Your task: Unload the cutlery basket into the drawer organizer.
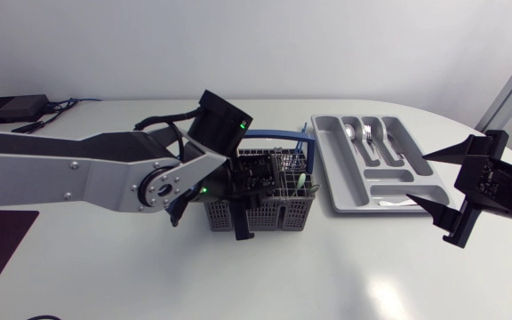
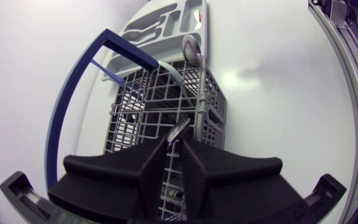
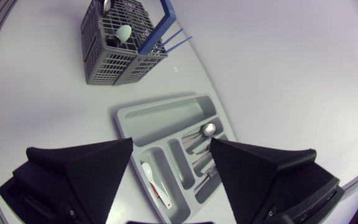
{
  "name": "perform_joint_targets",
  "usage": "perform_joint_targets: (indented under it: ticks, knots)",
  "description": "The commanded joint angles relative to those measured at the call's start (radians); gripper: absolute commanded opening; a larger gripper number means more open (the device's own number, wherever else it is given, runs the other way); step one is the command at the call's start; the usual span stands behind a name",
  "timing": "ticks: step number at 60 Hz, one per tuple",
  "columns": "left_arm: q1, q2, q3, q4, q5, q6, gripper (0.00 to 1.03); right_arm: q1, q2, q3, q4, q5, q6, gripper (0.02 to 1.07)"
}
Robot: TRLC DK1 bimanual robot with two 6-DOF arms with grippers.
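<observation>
Down in the cutlery basket (image 1: 260, 212) near the middle of the table (image 1: 398, 276) with the left gripper (image 2: 174, 142), fingers (image 2: 142, 171) pinched from both sides on the rounded end of a metal utensil (image 2: 179, 129) standing in a compartment (a long spoon (image 2: 192, 46) stands just beside it). Hovering at the right side of the grey drawer organizer (image 1: 338, 169), itself just right of the basket: the right gripper (image 3: 171, 146), spread wide, holding nothing. Lying in the organizer's slots: metal spoons (image 1: 368, 138) and a white spoon (image 3: 155, 185).
</observation>
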Motion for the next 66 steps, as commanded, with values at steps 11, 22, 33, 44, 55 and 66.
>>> perform_joint_targets:
  ticks: [11, 22, 33, 44, 55, 66]
  knots:
    - [-0.013, -0.055, -0.011, -0.012, 0.038, 0.051, 0.37, 0.005, -0.006, -0.023, -0.019, -0.003, 0.008, 0.92]
    - [-0.027, -0.070, -0.014, -0.034, 0.048, 0.139, 0.37, 0.000, -0.010, -0.018, -0.022, -0.003, 0.003, 0.92]
    - [-0.030, -0.082, -0.025, -0.043, 0.048, 0.265, 0.37, -0.018, -0.011, -0.021, -0.033, -0.014, -0.018, 0.92]
    - [-0.022, -0.078, -0.009, -0.068, 0.047, 0.351, 0.37, -0.030, -0.006, -0.020, -0.033, -0.028, -0.026, 0.92]
    - [-0.005, -0.059, 0.020, -0.084, 0.044, 0.416, 0.37, -0.033, 0.001, -0.018, -0.033, -0.032, -0.027, 0.92]
    - [0.006, -0.032, 0.050, -0.097, 0.042, 0.465, 0.32, -0.035, 0.007, -0.017, -0.029, -0.035, -0.030, 0.92]
